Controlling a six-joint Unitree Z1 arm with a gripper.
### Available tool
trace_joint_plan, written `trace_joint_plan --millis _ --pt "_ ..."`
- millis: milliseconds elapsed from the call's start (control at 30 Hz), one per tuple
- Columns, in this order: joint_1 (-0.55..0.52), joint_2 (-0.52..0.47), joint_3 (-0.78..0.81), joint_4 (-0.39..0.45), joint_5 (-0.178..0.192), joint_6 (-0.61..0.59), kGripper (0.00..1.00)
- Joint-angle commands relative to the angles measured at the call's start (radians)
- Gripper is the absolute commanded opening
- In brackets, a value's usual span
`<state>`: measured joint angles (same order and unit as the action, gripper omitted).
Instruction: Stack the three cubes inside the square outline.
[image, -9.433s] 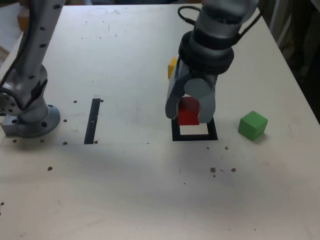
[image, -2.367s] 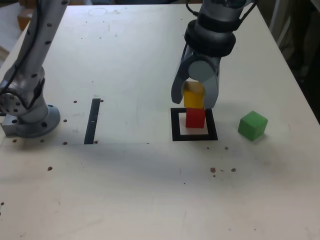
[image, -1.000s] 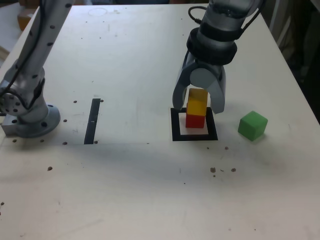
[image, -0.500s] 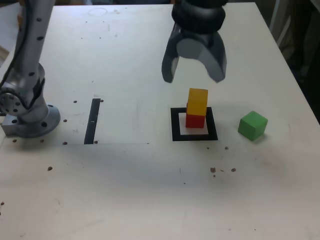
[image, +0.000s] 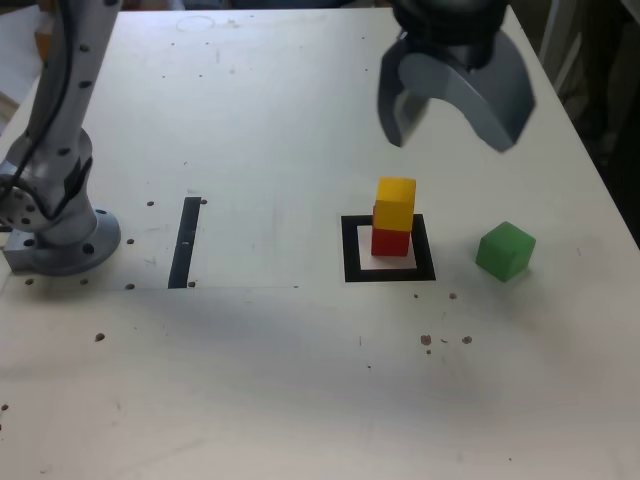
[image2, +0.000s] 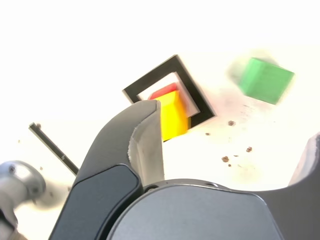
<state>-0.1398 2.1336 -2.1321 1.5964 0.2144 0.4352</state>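
- Since half a second ago the gripper (image: 452, 118) has shifted toward the exterior view's right and nearer the camera; its fingers (image: 497, 100) are spread wide and grip nothing.
- Yellow cube (image: 395, 203) sits on the red cube (image: 390, 241), slightly askew, inside the square outline (image: 349, 252) on the counter (image: 280, 380).
- Green cube (image: 505, 250) rests alone on the counter, near the outline on the exterior view's right, not touching it.
- Narrow black strip (image: 185, 241) lies well apart, toward the arm's base (image: 60, 245).
- No brand, label or writing can be read on anything.
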Motion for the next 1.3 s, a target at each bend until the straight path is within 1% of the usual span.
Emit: trace_joint_plan --millis 0,100,233,400,633,867,1133,1267 --pt "-0.025 0.053 -0.092 0.023 0.01 0.044 0.99" --pt "-0.05 0.113 -0.182 0.036 0.017 0.095 0.99" --pt "-0.061 0.168 -0.239 0.039 0.015 0.133 0.98" --pt "-0.063 0.21 -0.249 0.039 0.025 0.154 0.98" --pt "-0.063 0.255 -0.231 0.037 0.058 0.175 0.99" --pt "-0.062 0.327 -0.258 0.034 0.055 0.194 0.98" --pt "-0.054 0.375 -0.271 0.032 0.049 0.201 0.92" --pt "-0.047 0.394 -0.275 0.03 0.048 0.201 0.87"
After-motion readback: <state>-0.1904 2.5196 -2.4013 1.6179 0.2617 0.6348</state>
